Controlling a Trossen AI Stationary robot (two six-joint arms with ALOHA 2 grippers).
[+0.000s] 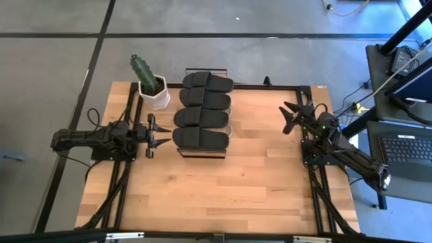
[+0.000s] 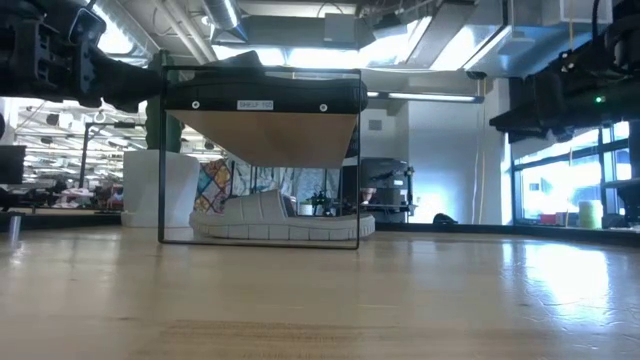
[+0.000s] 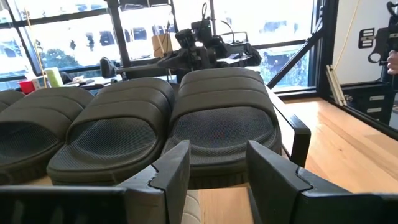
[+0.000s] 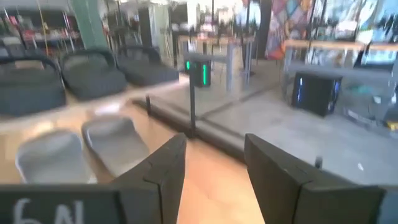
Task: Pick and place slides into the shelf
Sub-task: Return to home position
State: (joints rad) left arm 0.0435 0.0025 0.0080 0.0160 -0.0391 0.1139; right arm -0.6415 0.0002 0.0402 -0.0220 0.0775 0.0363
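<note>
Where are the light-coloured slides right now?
In the low view, the light slides rest under the wood plank of the shelf; the high view shows four black slides lined up on top of it, beside the cactus pot.

The high camera looks straight down on the whole tabletop (image 1: 223, 196), the shelf (image 1: 201, 154) toward its far edge. The low camera sits at tabletop level, facing the shelf's end and the room behind. The left wrist camera looks past the left pincer (image 3: 217, 155), close against the shelf's top; the right wrist camera faces the shelf's opposite side from farther off. All four share the shelf.
</note>
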